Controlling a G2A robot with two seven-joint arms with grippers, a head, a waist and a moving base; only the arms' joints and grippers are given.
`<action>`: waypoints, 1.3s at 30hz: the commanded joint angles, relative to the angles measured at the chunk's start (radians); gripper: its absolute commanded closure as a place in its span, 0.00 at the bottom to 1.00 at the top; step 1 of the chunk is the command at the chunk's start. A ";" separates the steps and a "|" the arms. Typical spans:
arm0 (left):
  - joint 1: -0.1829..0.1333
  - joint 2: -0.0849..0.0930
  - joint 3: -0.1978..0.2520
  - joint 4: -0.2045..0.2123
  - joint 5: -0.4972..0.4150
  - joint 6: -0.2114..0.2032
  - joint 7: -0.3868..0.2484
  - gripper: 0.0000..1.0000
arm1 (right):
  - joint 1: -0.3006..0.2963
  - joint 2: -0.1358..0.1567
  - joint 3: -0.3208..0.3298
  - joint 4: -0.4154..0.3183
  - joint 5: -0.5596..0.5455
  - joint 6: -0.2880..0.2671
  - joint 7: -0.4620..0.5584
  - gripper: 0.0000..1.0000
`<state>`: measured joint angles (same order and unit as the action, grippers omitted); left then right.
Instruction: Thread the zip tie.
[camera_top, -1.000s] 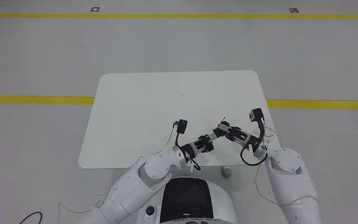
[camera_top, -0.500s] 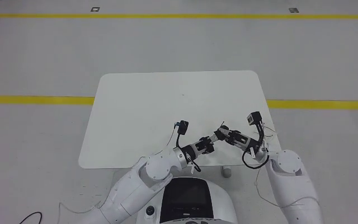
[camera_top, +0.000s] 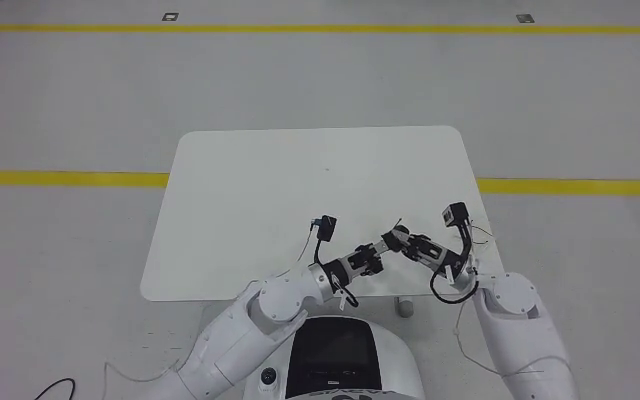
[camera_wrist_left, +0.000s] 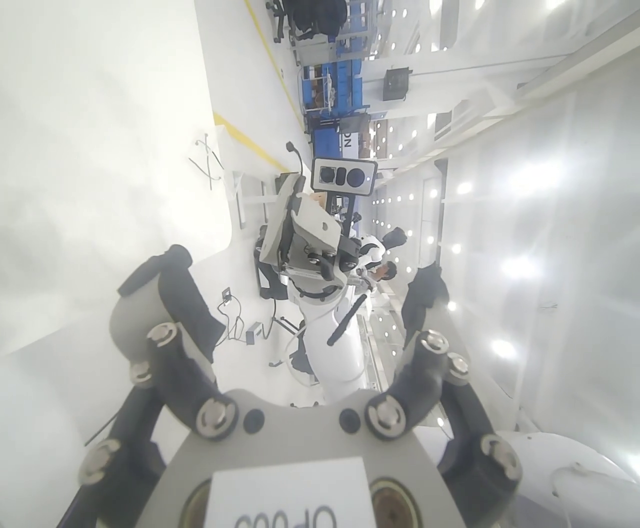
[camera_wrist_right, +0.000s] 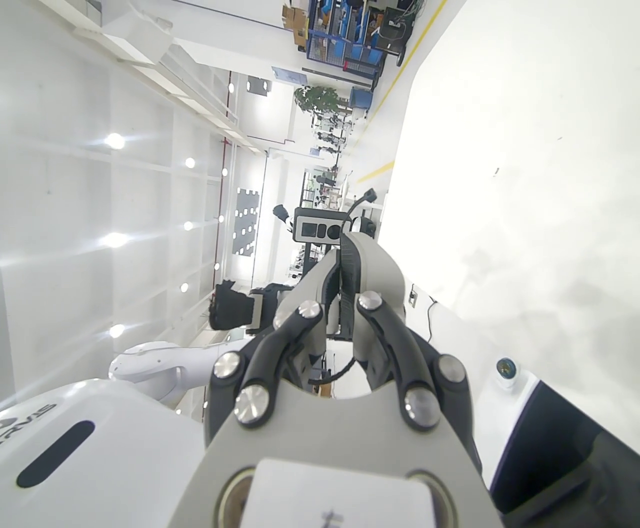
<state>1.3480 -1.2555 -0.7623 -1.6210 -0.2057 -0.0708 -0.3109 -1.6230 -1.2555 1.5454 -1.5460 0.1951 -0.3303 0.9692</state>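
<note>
– White table logged as the work surface. State of the left gripper?
– Its fingers are seen spread wide, with the zip tie's free end between them, not gripped. It is placed above the table's near edge, tip to tip with the other arm.
– Location of the zip tie?
– A thin dark strip is seen sticking out from the point where the two tips meet. It points toward the far side of the table and is off the surface. Head and tail cannot be told apart.
– Right gripper?
– Its pads are pressed together. The strip is judged to be pinched there, though the contact itself is hidden.
– Handling?
– The tie is expected to be very light, smooth and springy, stiff over a short length and whippy over a long one. Slip on the flat faces is to be expected under a light pinch. It is judged that the free end should be taken close to its tip by the open gripper, flat faces against the pads, so that little unsupported length is left to bend. The head's slot should be kept uncovered.
</note>
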 joint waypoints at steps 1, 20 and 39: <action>-0.004 0.000 -0.003 0.008 0.002 -0.007 -0.003 0.00 | -0.003 0.003 -0.003 -0.002 0.006 0.002 0.005 1.00; -0.006 0.001 -0.005 0.015 0.006 -0.009 -0.004 0.53 | -0.034 0.019 0.005 -0.049 -0.064 -0.010 -0.078 1.00; -0.024 -0.007 0.012 0.040 -0.004 -0.008 -0.004 0.92 | -0.035 0.036 -0.002 -0.040 -0.027 -0.010 -0.062 1.00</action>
<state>1.3239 -1.2625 -0.7503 -1.5825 -0.2093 -0.0796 -0.3145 -1.6581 -1.2203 1.5445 -1.5849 0.1652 -0.3400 0.9077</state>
